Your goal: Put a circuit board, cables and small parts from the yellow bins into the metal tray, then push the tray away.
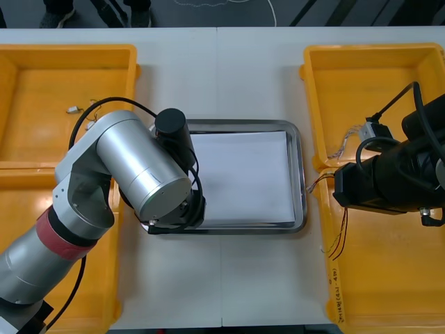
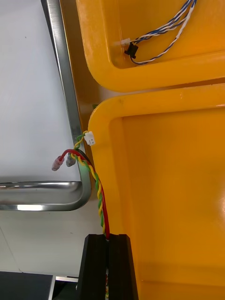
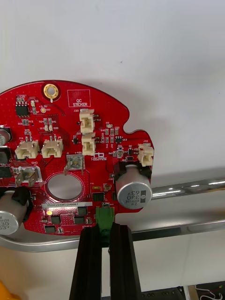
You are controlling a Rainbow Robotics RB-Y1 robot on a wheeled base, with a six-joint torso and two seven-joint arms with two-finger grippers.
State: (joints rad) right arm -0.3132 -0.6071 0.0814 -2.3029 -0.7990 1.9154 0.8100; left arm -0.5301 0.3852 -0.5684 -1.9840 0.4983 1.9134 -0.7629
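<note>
The left arm [image 1: 132, 167] is seen bent across the near left corner of the metal tray [image 1: 299, 174], with its silver forearm laid over the tray's left rim. The left gripper [image 3: 105, 230] is clamped on a green connector [image 3: 105, 218] at the edge of a round red circuit board [image 3: 70, 154], and the black fingers are parted only by that connector's width. The board is held over the tray's near rim, with most of it above the white inside. Whether it touches the tray cannot be told.

The right arm [image 1: 389, 181] is reached in from the right above the near right yellow bin [image 1: 389, 278], its wrist turned toward the tray. The right gripper [image 2: 108, 240] is closed on a red and yellow cable [image 2: 99, 197] that has a green strand twisted in. The cable is led from the fingers along the bin's inner rim to the tray's near right corner. There its red-sleeved ends [image 2: 58, 163] are seen just past the rim over the white inside, and a white plug [image 2: 89, 138] sits beside the bin's rim.

A twisted blue and white cable [image 2: 164, 28] is held in the far right yellow bin [image 1: 361, 76]. A small pale item [image 1: 74, 108] with a thin wire is seen in the far left yellow bin [image 1: 42, 90]; its kind cannot be told. The near left yellow bin [image 1: 104, 278] is largely covered by the left arm.
</note>
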